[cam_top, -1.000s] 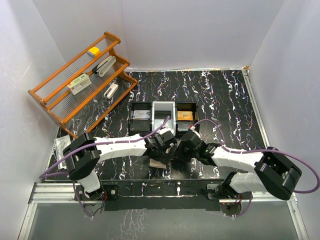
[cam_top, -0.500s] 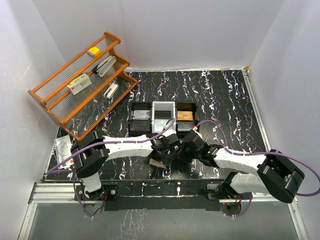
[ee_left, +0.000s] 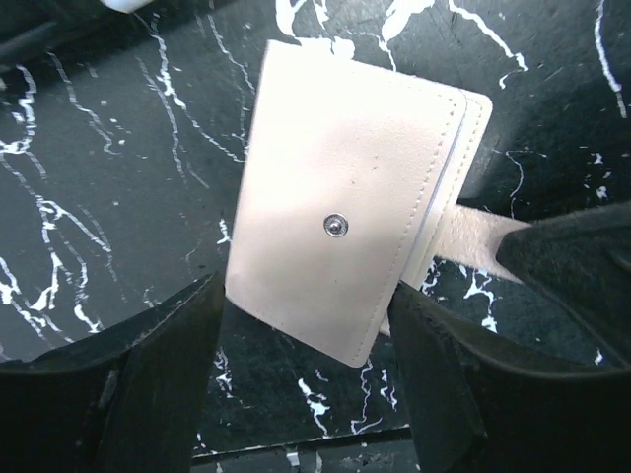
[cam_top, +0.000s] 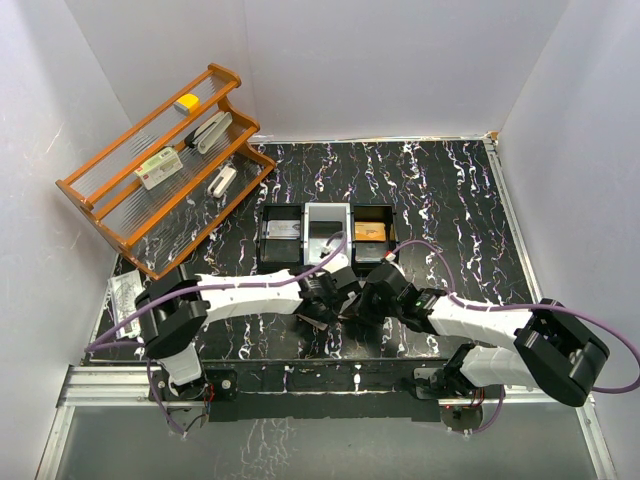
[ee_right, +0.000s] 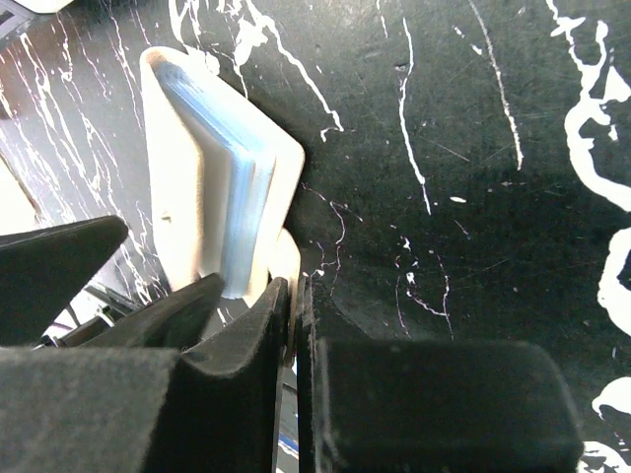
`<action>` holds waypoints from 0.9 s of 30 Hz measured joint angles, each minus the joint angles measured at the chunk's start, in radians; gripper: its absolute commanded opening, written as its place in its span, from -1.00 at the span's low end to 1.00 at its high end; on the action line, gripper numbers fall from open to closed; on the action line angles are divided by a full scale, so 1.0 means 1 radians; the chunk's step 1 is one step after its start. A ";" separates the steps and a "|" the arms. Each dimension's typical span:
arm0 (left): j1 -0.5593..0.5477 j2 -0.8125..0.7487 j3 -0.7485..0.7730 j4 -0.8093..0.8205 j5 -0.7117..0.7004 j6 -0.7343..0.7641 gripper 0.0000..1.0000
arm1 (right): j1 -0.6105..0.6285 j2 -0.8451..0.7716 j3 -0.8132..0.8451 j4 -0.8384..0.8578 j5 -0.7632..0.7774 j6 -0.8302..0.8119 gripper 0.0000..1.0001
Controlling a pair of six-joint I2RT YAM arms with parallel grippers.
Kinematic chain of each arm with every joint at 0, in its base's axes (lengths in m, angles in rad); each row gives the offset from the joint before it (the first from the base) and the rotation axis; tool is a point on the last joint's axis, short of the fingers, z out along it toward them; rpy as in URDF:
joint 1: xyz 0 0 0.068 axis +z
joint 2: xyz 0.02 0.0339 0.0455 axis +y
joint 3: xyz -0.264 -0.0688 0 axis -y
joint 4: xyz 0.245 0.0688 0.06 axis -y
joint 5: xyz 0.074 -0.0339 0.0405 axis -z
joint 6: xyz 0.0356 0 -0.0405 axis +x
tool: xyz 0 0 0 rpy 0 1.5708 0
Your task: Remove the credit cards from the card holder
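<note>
The left arm (cam_top: pixel 245 290) is stretched from its base at the near left corner across the front of the table (cam_top: pixel 450 190), bent at the elbow, so that its wrist is brought to the middle of the near edge. The right arm (cam_top: pixel 480 318) is laid low from the opposite corner and is met there, wrist to wrist. The card holder (ee_left: pixel 345 197) is found between the two, closed, with the face bearing the snap stud (ee_left: pixel 337 226) turned toward the left wrist camera; whether it is lying flat on the marbled surface or is raised a little cannot be told. The left gripper (ee_left: pixel 304 296) is held above it with the jaws spread, one of the fingers (ee_left: pixel 148 384) placed at each side of the holder's near end, just beside its edges; no squeeze is seen. The right gripper (ee_right: pixel 294 325) is closed, and the holder's snap tab (ee_left: pixel 471 241) is pinched between its pads, so that the holder is held by this strap at its open side. The credit cards (ee_right: pixel 242 207) are seen from the right wrist as a stack of pale blue edges packed between the beige leaves, none drawn out of the holder. The three-compartment tray (cam_top: pixel 325 212) is set just beyond the grippers, and the wooden rack (cam_top: pixel 100 200) is leaned at the far left, its near end close beside the left arm's elbow.
</note>
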 measured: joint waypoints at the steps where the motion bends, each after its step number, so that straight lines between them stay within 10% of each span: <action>1: 0.000 -0.018 -0.004 -0.001 -0.006 -0.002 0.21 | -0.002 0.000 0.000 0.000 0.000 -0.001 -1.00; 27: 0.115 -0.131 -0.093 0.076 0.016 0.007 -1.00 | -0.011 -0.024 0.101 -0.117 -0.036 -0.091 -1.00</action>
